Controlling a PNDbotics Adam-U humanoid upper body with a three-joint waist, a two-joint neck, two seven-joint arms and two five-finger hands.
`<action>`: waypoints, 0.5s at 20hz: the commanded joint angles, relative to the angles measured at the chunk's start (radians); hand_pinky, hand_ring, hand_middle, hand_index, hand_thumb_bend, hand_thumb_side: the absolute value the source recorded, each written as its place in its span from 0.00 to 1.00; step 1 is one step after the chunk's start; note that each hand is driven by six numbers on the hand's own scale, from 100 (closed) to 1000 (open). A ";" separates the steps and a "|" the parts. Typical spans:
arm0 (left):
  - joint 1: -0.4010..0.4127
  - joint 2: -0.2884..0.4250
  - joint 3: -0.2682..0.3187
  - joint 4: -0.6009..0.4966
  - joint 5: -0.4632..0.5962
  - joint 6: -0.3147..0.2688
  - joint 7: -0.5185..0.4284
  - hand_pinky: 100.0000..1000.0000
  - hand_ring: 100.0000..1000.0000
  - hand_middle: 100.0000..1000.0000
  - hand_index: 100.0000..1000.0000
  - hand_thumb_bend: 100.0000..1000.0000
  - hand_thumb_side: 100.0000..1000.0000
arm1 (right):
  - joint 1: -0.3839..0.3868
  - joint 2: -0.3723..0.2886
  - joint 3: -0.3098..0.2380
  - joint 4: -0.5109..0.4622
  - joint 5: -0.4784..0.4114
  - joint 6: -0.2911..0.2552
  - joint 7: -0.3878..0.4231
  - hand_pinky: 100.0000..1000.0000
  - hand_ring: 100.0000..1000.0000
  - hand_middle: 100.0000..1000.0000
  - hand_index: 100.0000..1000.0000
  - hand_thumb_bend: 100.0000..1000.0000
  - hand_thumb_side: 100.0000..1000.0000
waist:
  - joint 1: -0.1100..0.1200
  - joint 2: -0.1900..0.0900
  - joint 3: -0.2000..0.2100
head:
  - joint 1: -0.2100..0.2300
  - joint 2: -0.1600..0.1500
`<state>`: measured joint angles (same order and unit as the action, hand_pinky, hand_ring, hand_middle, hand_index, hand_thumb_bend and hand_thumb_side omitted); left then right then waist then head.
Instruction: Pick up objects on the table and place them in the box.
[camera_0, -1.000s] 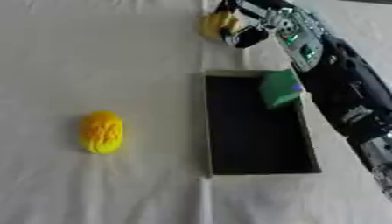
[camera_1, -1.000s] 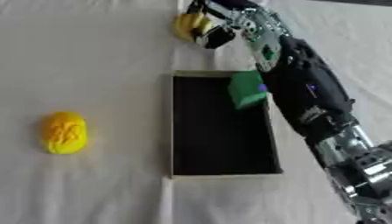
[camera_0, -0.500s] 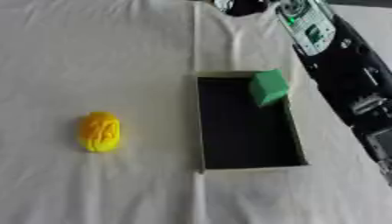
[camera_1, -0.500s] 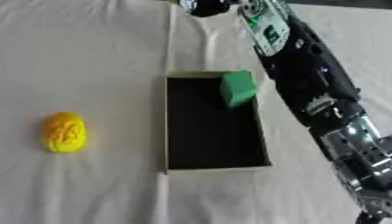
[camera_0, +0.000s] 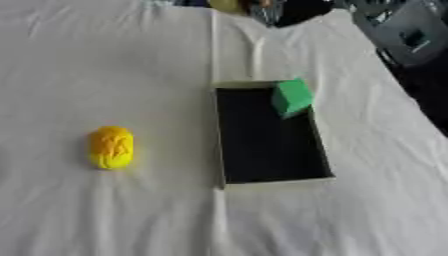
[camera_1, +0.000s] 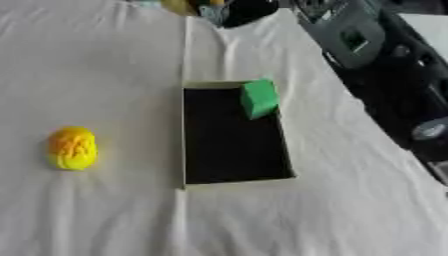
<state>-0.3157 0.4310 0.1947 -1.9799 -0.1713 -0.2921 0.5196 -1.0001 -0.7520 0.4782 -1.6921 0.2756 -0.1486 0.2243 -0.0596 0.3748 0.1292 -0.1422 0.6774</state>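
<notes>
A shallow black-floored box (camera_0: 229, 135) with pale walls lies at the middle of the white cloth. Inside it a green block (camera_0: 291, 97) leans against the far right wall. An oval yellow object (camera_0: 111, 147) lies on the cloth left of the box. At the top edge my right hand (camera_1: 234, 11) shows as a blurred dark shape beside a second yellow object (camera_1: 180, 6) that is cut off by the picture's edge. Its arm (camera_1: 350, 31) crosses the top right corner. My left hand shows in no view.
The white cloth (camera_0: 105, 65) covers the whole table, with creases running from the box's far corners toward the top. My dark right arm (camera_1: 404, 100) crosses the top right corner.
My right hand has moved away from the box toward the far top edge, and the small yellow object went with it. The green block and the oval yellow object stay put.
</notes>
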 joint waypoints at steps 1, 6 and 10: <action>0.001 0.026 0.007 -0.020 -0.004 0.003 0.001 0.78 0.71 0.65 0.84 0.00 0.19 | 0.045 -0.112 0.009 -0.231 -0.055 0.056 0.029 0.77 0.65 0.34 0.59 0.00 0.00 | 0.008 -0.028 -0.003 | 0.003 0.010; 0.012 0.022 0.008 -0.020 -0.004 0.004 0.000 0.78 0.71 0.65 0.84 0.00 0.20 | 0.129 -0.162 0.023 -0.306 -0.065 0.055 0.034 0.77 0.65 0.35 0.59 0.00 0.01 | 0.016 -0.035 -0.014 | 0.013 0.025; 0.021 0.018 0.008 -0.020 -0.003 0.006 -0.001 0.78 0.71 0.65 0.84 0.00 0.20 | 0.194 -0.163 0.029 -0.308 -0.022 0.045 0.024 0.77 0.65 0.35 0.60 0.00 0.02 | 0.024 -0.037 -0.025 | 0.021 0.035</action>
<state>-0.2909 0.4308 0.1947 -1.9800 -0.1719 -0.2891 0.5198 -0.7978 -0.8847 0.5138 -1.9800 0.2393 -0.1006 0.2517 -0.0387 0.3629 0.1045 -0.1248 0.7040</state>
